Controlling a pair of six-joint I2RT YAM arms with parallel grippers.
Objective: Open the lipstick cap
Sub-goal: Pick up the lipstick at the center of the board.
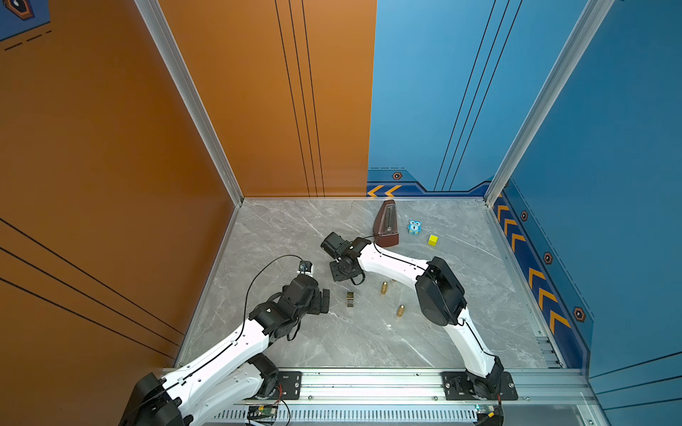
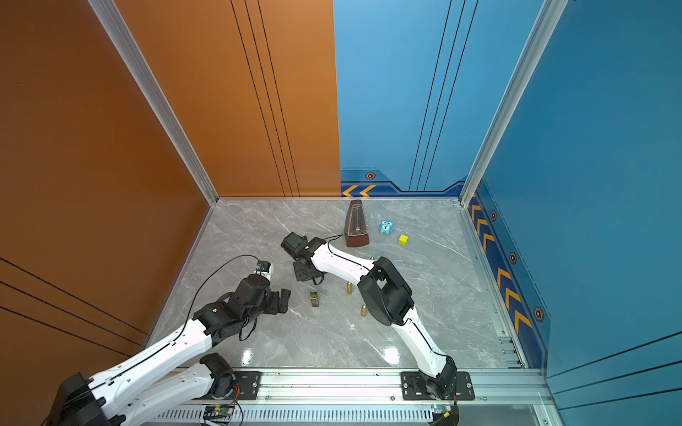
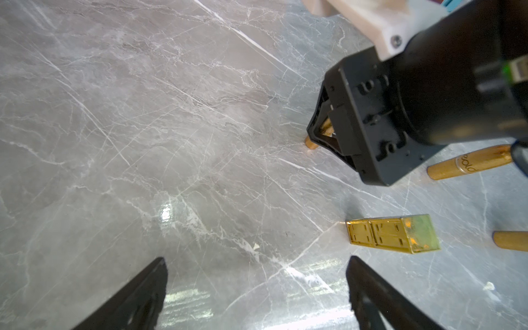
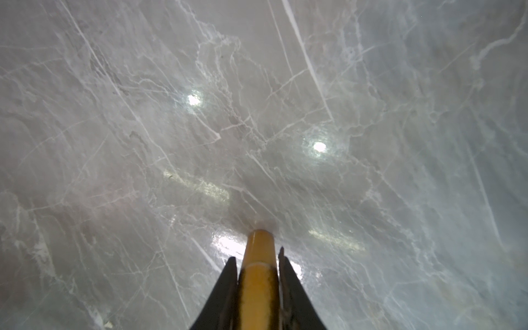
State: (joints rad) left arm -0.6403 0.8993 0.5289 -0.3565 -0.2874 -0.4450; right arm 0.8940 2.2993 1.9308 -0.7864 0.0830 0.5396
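1. Our right gripper is pinched tight on a round gold lipstick. It holds the tube upright with its lower end on the table, which we judge is there to brace it.
2. The fingertips end about at the tube's seam, leaving the end section free. We cannot tell which part is the cap.
3. Our left gripper is spread wide and empty, low over the table and facing the held tube. It is probably waiting to take the free end.
4. A square gold case stands upright near the left fingers. A spare tube and a second spare tube sit close by, so any approach needs care.
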